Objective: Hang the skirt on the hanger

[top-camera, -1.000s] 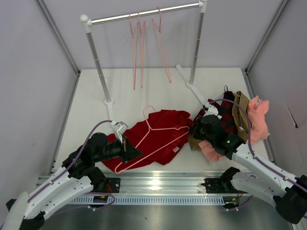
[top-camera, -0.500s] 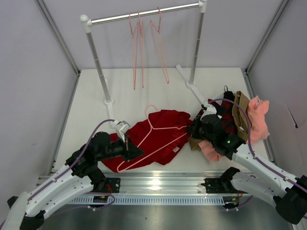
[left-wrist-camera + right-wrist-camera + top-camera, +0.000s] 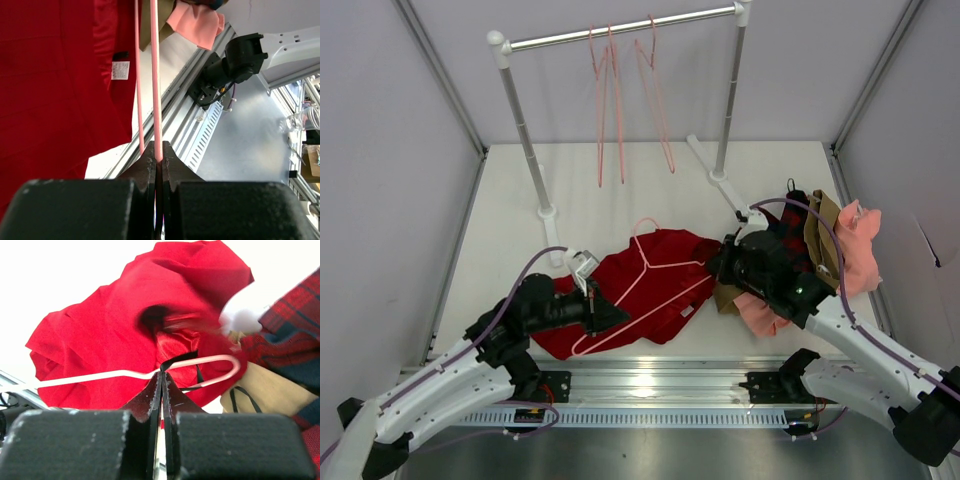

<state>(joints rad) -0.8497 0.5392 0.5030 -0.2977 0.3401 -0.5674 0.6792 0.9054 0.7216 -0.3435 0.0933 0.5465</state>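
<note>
The deep-red skirt (image 3: 665, 290) lies crumpled on the table between the arms. A salmon-pink wire hanger (image 3: 646, 262) lies across it, hook pointing away from me. My left gripper (image 3: 610, 318) is shut on the hanger's wire near its lower left corner; in the left wrist view the wire (image 3: 155, 100) runs straight out of the closed gripper (image 3: 158, 150) beside the skirt (image 3: 50, 75). My right gripper (image 3: 720, 265) is at the skirt's right edge. In the right wrist view the gripper (image 3: 162, 374) is shut on a thin black ribbon loop (image 3: 180, 360) of the skirt (image 3: 100, 325), right at the hanger's arm (image 3: 100, 376).
A clothes rack (image 3: 620, 30) stands at the back with three more pink hangers (image 3: 610, 100). A red-and-black plaid garment (image 3: 790, 235), a tan piece (image 3: 823, 240) and a salmon-pink garment (image 3: 860, 245) lie heaped at the right. The metal rail (image 3: 640, 385) runs along the near edge.
My left gripper has moved right and a little away from me with the hanger, so the hanger has shifted right over the skirt. My right gripper has edged up and left.
</note>
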